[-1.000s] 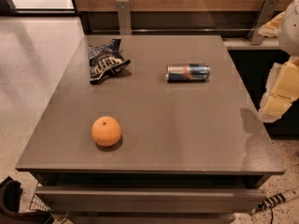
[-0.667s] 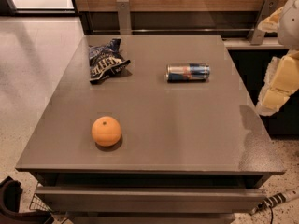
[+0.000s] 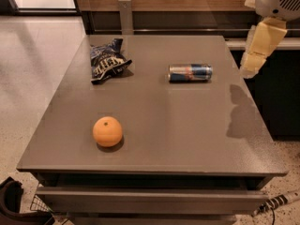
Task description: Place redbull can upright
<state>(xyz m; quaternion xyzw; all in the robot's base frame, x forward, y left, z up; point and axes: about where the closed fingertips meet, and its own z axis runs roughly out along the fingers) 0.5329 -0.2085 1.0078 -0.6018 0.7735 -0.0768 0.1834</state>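
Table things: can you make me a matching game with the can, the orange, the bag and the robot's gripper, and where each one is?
Things:
1. redbull can
2. orange
3. snack bag
4. gripper

Places:
A. front left part of the table
B. up in the air at the table's right side
C. lying on its side, back right part of the table
D. crumpled, back left part of the table

Pairs: 1-C, 2-A, 3-D, 4-B
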